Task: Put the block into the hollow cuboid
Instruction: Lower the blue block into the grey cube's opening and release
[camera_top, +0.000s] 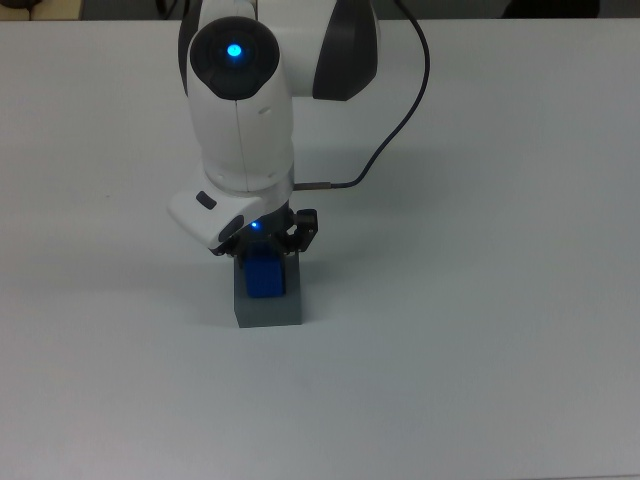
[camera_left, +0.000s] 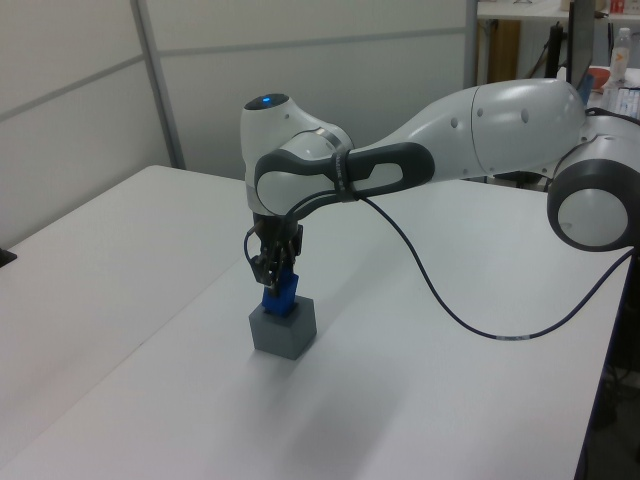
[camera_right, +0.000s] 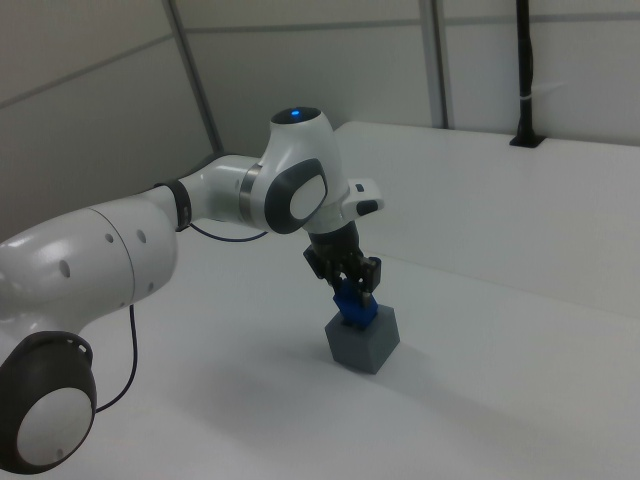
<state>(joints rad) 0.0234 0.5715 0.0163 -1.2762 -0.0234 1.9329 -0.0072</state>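
The dark grey hollow cuboid (camera_top: 268, 304) (camera_left: 283, 331) (camera_right: 364, 341) stands on the white table. A bright blue block (camera_top: 265, 273) (camera_left: 278, 295) (camera_right: 352, 304) is held with its lower end at the mouth of the cuboid's top recess, not yet down in it. My gripper (camera_top: 263, 243) (camera_left: 276, 272) (camera_right: 346, 277) is directly above the cuboid, shut on the block's upper end. The recess itself is hidden by the block and the hand.
A black cable (camera_top: 400, 100) runs from the wrist across the table in the top view. The white arm (camera_left: 480, 130) stretches in from the left view's right. A black post (camera_right: 527, 70) stands at the table's far edge in the right view.
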